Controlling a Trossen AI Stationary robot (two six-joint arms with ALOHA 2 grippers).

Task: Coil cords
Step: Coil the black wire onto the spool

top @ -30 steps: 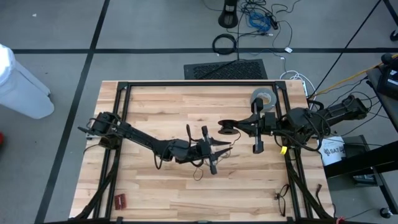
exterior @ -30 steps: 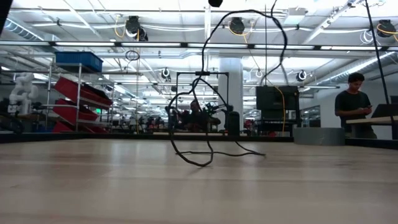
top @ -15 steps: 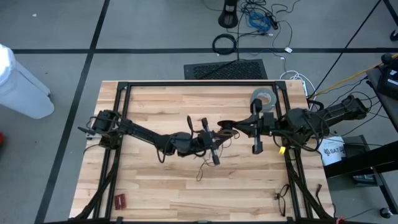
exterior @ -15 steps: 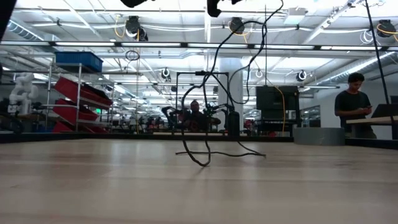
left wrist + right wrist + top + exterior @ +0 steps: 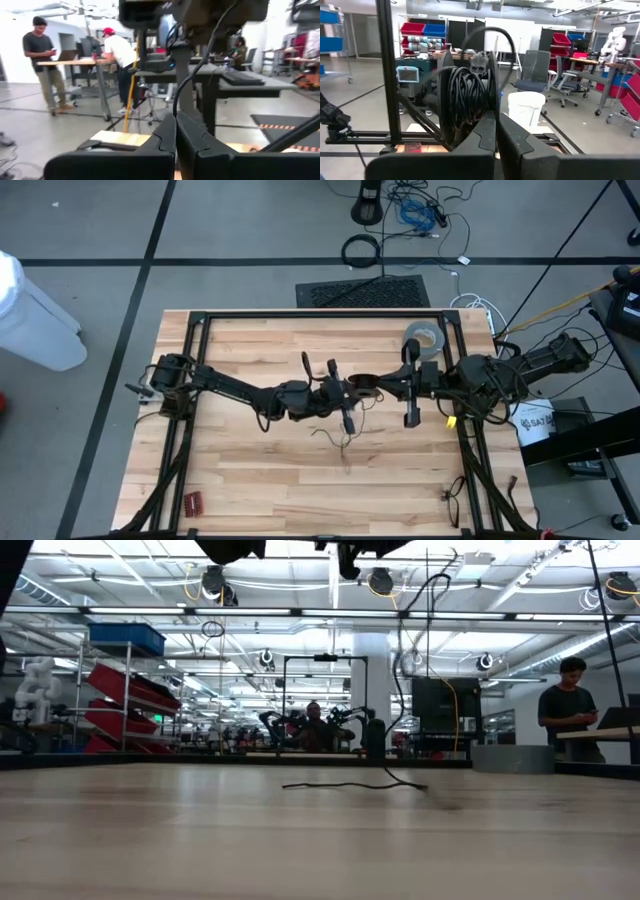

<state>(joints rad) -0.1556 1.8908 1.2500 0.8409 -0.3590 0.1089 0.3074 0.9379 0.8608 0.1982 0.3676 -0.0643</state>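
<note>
while both arms met above the middle of the pale wooden plank surface (image 5: 250, 470), the left gripper (image 5: 345, 392) pinched the thin black cord (image 5: 345, 445) and the right gripper's (image 5: 362, 387) jaws were pressed together behind a cord-wound black spool (image 5: 467, 97).

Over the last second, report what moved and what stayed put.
The left tool moved toward the right tool and shut on the cord, pinching it between its fingers. The hanging loops straightened out, with a short stretch still on the table. The right tool stayed shut, holding the wound coil; the tape roll stayed put.
</note>
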